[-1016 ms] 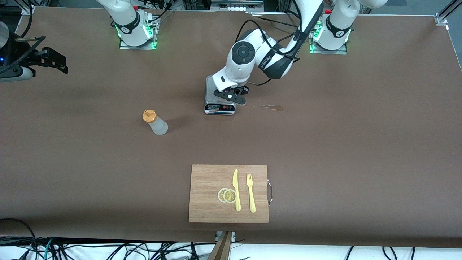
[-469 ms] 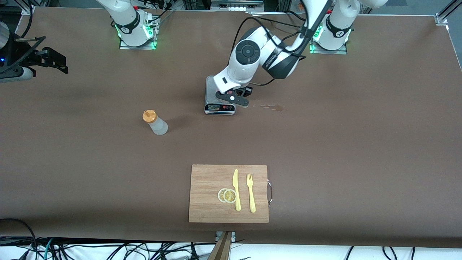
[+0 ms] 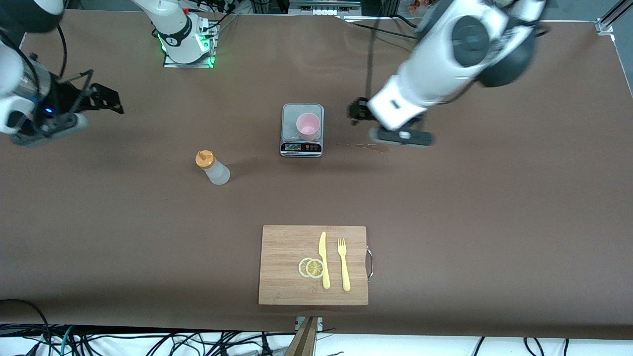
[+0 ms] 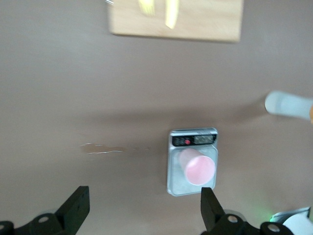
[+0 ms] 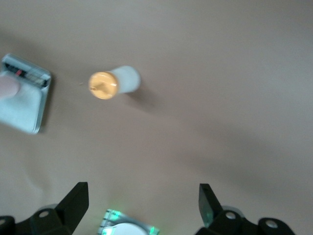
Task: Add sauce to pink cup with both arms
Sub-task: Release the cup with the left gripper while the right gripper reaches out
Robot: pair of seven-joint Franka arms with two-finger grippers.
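Pink cup (image 3: pixel 308 125) stands upright on the scale (image 3: pixel 302 147); sauce (image 3: pixel 212 168) stands on the worktop (image 3: pixel 494 207) nearer the front camera, toward the right arm's end; left pincer (image 3: pixel 400 138) hangs apart, empty, over a stain (image 3: pixel 373 146); right pincer (image 3: pixel 99 101) apart, empty. Risk: a careless grasp may topple the light bottle, or pouring may nudge the cup off the scale.

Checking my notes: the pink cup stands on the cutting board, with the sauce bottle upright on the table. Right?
Not quite. The front view shows the pink cup standing on the scale, not on the cutting board. The sauce bottle is upright on the table, as you say.
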